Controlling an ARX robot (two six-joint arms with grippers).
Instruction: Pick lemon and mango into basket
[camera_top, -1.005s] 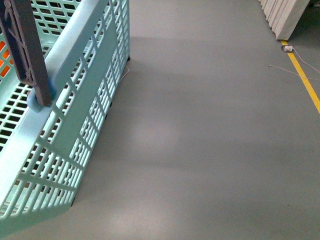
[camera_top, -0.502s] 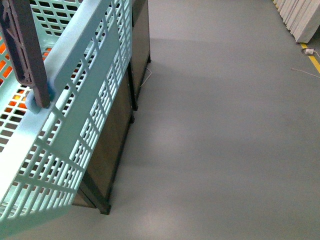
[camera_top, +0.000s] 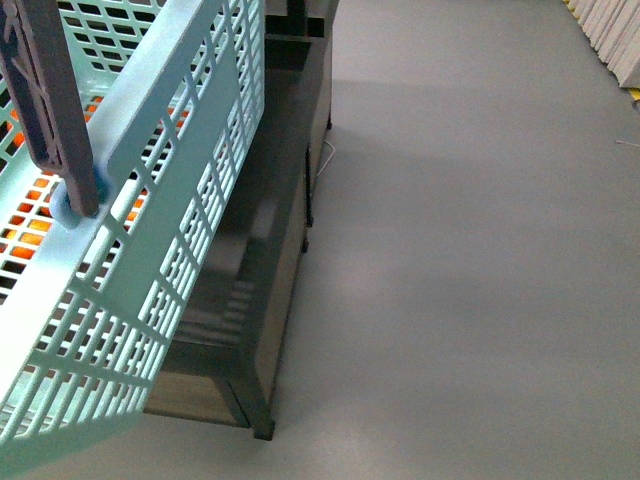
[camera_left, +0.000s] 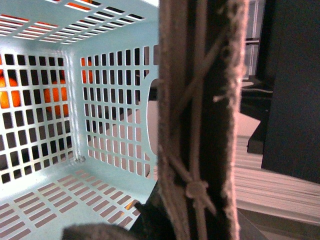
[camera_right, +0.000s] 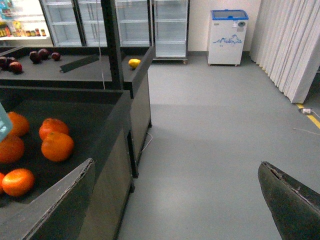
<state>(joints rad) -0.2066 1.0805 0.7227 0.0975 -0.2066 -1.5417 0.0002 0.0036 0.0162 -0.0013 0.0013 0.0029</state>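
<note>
Light teal slotted plastic basket (camera_top: 160, 100) with brownish-purple arched handle (camera_top: 45, 80) hangs tilted at my left, above the dark display stand (camera_top: 275, 250) on the grey floor (camera_top: 470, 250). In the left wrist view the handle fills the centre; I cannot tell how my left gripper's jaws stand. My right gripper (camera_right: 176, 165) is spread wide, nothing between its fingers. A yellow-orange oval fruit (camera_right: 134, 63), lemon or mango undetermined, lies on the far shelf (camera_right: 50, 73); round orange fruits (camera_right: 57, 146) lie nearer.

Dark, scuffed end effector fingers (camera_right: 292, 207)
</note>
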